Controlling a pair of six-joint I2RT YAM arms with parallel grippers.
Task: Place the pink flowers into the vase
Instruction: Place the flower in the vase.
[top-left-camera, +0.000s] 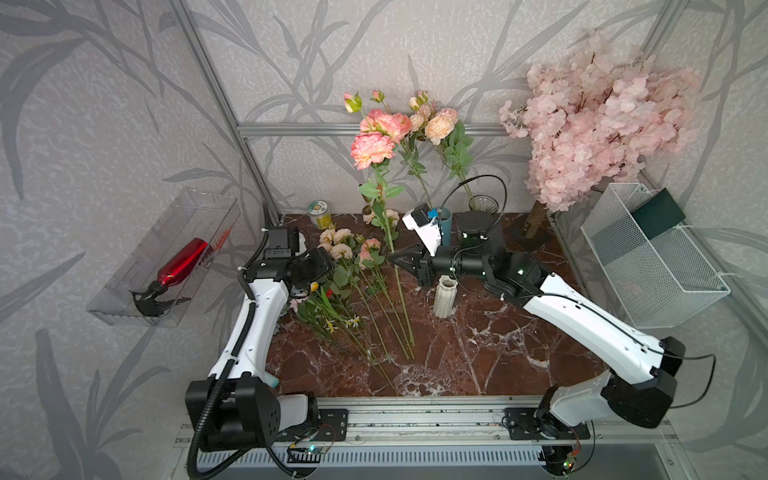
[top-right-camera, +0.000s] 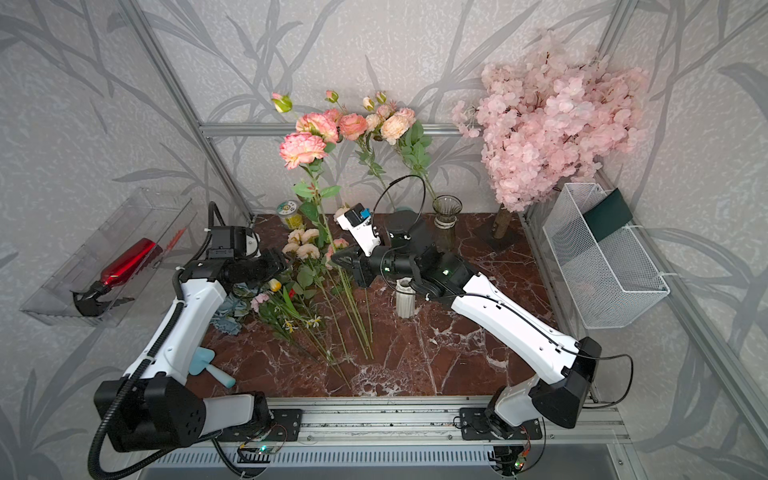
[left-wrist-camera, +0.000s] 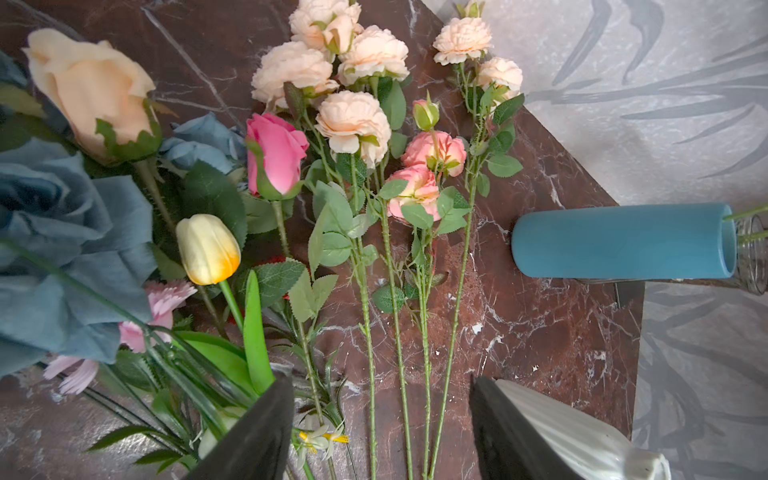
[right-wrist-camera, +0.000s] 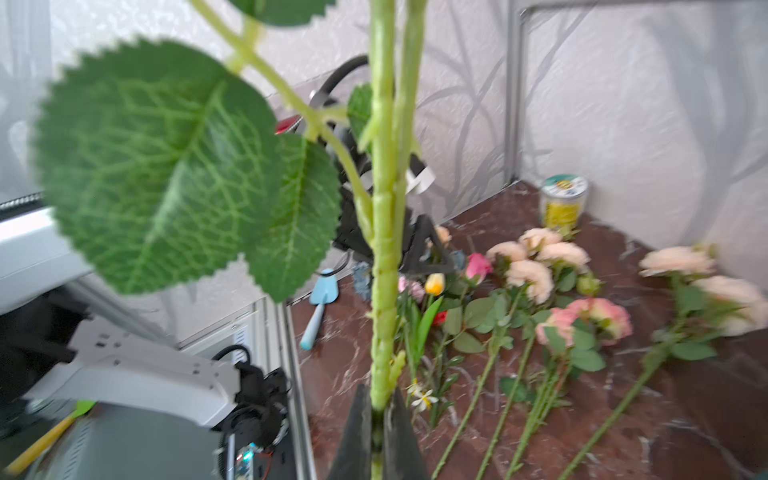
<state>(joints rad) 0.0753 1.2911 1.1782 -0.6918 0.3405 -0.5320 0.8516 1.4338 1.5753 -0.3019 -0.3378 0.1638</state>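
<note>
My right gripper (top-left-camera: 392, 259) (right-wrist-camera: 379, 419) is shut on the green stem (right-wrist-camera: 384, 249) of one spray of the pink flowers. That spray stands nearly upright, its salmon head (top-left-camera: 372, 149) (top-right-camera: 302, 149) high above the table. Several more pink flowers (top-left-camera: 353, 249) (left-wrist-camera: 353, 120) (right-wrist-camera: 536, 270) lie on the marble top. My left gripper (top-left-camera: 328, 266) (left-wrist-camera: 382, 419) hangs open just above their stems, holding nothing. An empty white ribbed vase (top-left-camera: 445, 297) (top-right-camera: 405, 301) (left-wrist-camera: 582, 436) stands under my right wrist. At the back, a blue vase (top-left-camera: 446, 224) (left-wrist-camera: 623, 241) and a glass vase (top-left-camera: 483, 204) (top-right-camera: 446, 212) each hold a spray.
A pale-pink blossom tree (top-left-camera: 594, 120) and a white wire basket (top-left-camera: 652, 257) fill the back right. Left of the pink flowers lie a tulip, small flowers (top-left-camera: 328, 307) and blue roses (top-right-camera: 228, 311). A blue trowel (top-right-camera: 208, 365), a yellow jar (top-left-camera: 320, 214) and a red bottle (top-left-camera: 183, 262) in a wall bin are on the left.
</note>
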